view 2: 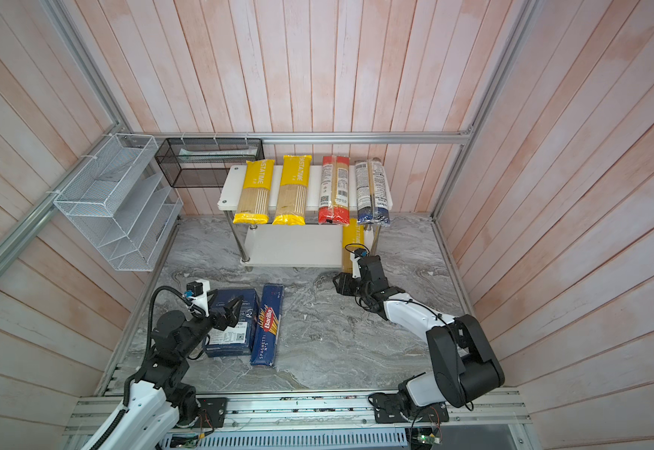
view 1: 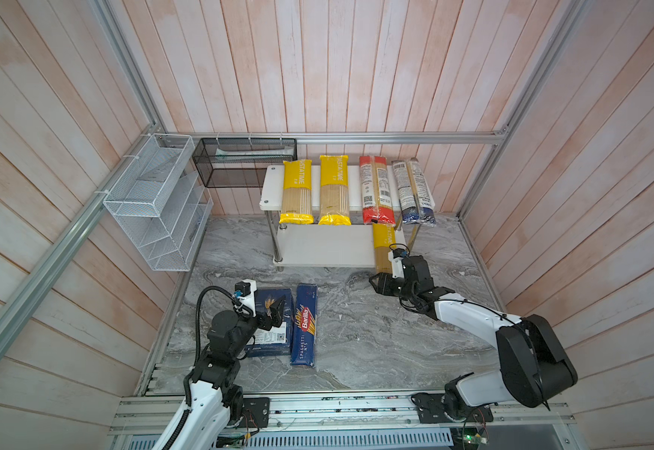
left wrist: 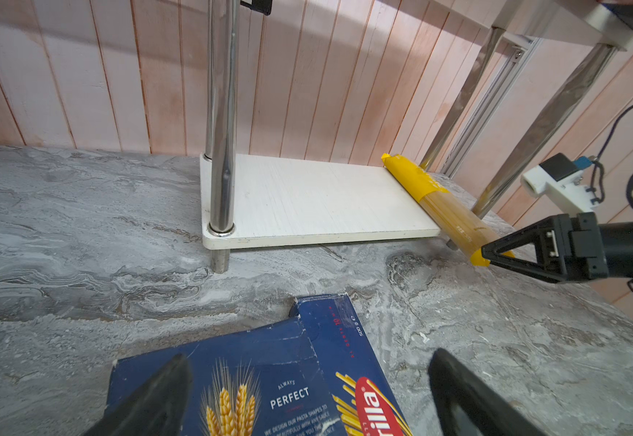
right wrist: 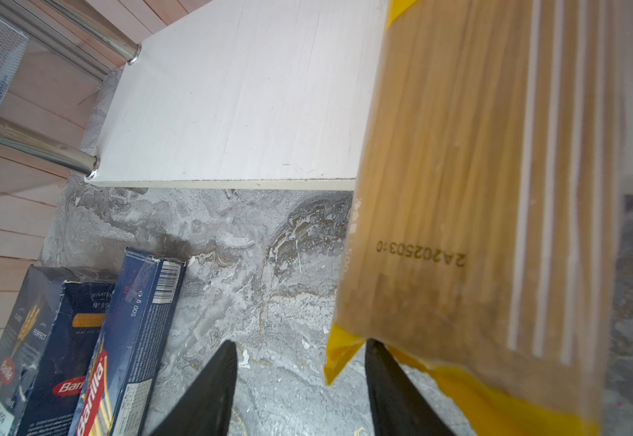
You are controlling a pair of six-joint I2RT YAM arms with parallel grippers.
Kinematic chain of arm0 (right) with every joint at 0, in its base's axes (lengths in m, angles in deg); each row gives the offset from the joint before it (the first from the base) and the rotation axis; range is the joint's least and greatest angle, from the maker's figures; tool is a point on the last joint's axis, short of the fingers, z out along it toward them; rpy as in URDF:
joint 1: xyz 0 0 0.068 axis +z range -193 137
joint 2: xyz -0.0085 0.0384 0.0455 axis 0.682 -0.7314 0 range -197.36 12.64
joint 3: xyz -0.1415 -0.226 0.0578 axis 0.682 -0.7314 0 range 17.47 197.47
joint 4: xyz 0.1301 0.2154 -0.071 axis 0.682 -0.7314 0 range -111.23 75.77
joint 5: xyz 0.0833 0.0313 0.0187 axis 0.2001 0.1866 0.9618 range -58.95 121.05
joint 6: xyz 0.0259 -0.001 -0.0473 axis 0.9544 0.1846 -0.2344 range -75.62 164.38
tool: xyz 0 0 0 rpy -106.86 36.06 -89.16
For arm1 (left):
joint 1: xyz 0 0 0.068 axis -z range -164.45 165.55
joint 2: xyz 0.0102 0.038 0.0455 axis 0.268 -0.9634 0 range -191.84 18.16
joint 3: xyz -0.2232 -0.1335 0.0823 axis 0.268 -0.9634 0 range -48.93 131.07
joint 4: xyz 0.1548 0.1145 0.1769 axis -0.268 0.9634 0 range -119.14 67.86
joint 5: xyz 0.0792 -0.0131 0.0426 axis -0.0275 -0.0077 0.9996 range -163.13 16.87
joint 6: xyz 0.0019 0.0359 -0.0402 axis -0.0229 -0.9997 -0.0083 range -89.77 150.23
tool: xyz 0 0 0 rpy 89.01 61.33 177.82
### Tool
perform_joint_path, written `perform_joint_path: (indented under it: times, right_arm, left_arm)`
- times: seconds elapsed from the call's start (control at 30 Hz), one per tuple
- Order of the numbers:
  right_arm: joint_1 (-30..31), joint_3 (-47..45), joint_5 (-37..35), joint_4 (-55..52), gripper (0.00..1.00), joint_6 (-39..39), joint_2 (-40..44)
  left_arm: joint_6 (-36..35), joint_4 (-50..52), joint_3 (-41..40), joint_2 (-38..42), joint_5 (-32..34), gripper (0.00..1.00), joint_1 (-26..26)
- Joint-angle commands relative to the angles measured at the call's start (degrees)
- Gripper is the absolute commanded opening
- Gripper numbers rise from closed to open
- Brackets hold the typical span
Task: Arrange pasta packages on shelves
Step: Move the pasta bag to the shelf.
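The right end effector has its fingers apart and clamps nothing. Only a yellow corner of the spaghetti bag pokes in beside one tip. The bag lies along the right end of the lower shelf, its long axis running away toward the back wall and its near end overhanging. The left end effector, also spread, hovers over the Barilla boxes, well apart from the bag.

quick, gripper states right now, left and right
left gripper: open, above the wide Barilla box, holding nothing
right gripper: open, nothing between the jaws, one fingertip at the end of the yellow spaghetti bag
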Motion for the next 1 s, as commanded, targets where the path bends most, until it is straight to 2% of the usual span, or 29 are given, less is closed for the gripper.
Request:
perform_joint_path:
  times: [0.0, 0.33, 0.57, 0.73, 0.87, 0.97]
  right_arm:
    - [-1.1, 2.3, -1.9, 0.9, 0.56, -1.5, -1.6]
    - [-2.4, 6.0, -0.5, -0.8, 0.57, -3.3, -3.6]
    - [-1.6, 3.4, 1.5, -0.9, 0.57, -2.5, -0.3]
    - [2.5, -0.4, 1.0, -1.1, 0.57, -3.5, 5.2]
    - [8.9, -2.0, -1.9, -4.0, 0.58, -5.1, 10.4]
    - [14.0, -3.7, -3.2, -3.6, 0.60, -3.0, 13.5]
  left_arm:
    - [-0.6, -0.7, 0.3, 0.2, 0.6, 1.00, -0.2]
    - [-0.7, -0.7, 0.2, 0.4, 0.7, 1.00, -0.2]
    - [-0.6, -0.7, 0.3, 0.1, 0.7, 1.00, -0.2]
    - [-0.6, -0.7, 0.3, 0.2, 0.7, 1.00, -0.2]
    - [0.0, -0.5, 0.1, 1.2, 1.2, 1.00, -0.2]
    - [2.4, -3.4, -0.8, 0.9, -3.3, 1.00, -0.2]
